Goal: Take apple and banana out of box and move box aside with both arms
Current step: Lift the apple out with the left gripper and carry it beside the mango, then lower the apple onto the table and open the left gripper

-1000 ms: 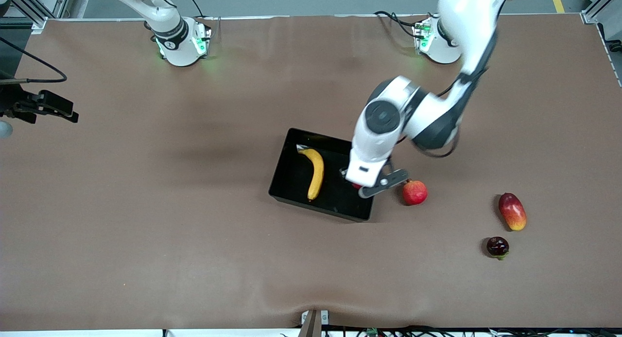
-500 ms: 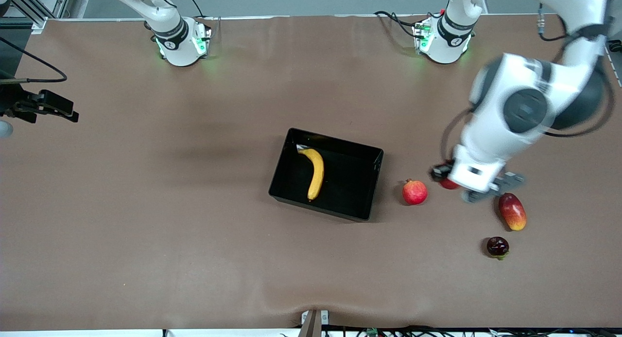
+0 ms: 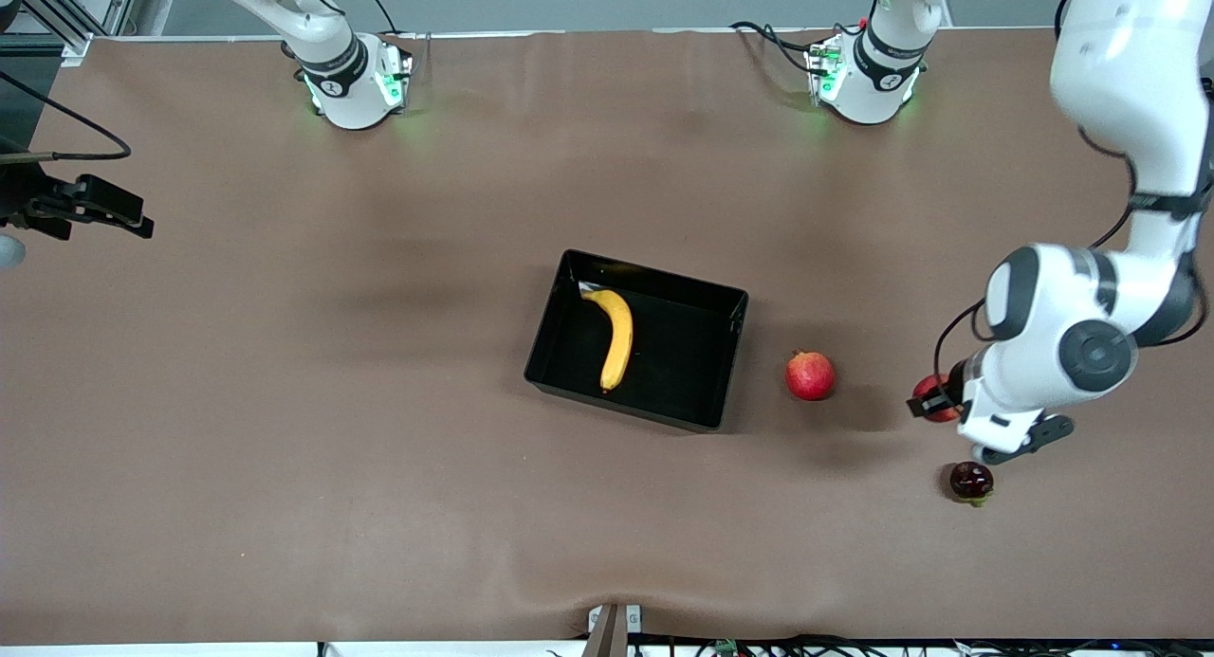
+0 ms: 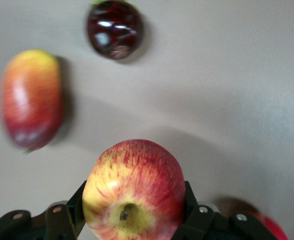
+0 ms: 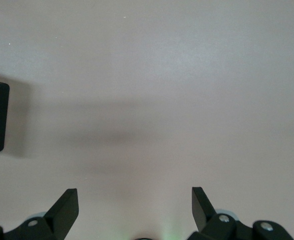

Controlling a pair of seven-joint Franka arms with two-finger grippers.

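Note:
The black box (image 3: pixel 730 306) sits mid-table with the yellow banana (image 3: pixel 617 337) lying in it. My left gripper (image 3: pixel 934 399) is shut on the red-and-yellow apple (image 3: pixel 928 392) and holds it in the air over the table, between the pomegranate and the mango. In the left wrist view the apple (image 4: pixel 134 190) fills the space between the black fingers (image 4: pixel 74 202), stem dimple facing the camera. My right gripper (image 5: pixel 134 192) is open and empty over bare table; it is at the left edge of the front view.
A red pomegranate (image 3: pixel 809 374) lies beside the box toward the left arm's end. A dark red fruit (image 3: pixel 971 481) lies nearer the front camera. The mango (image 4: pixel 31 97) shows in the left wrist view and is hidden under the arm in the front view.
My left arm swung away from the box edge toward its own end of the table, carrying the apple past the pomegranate to beside the mango. The banana and box stayed put.

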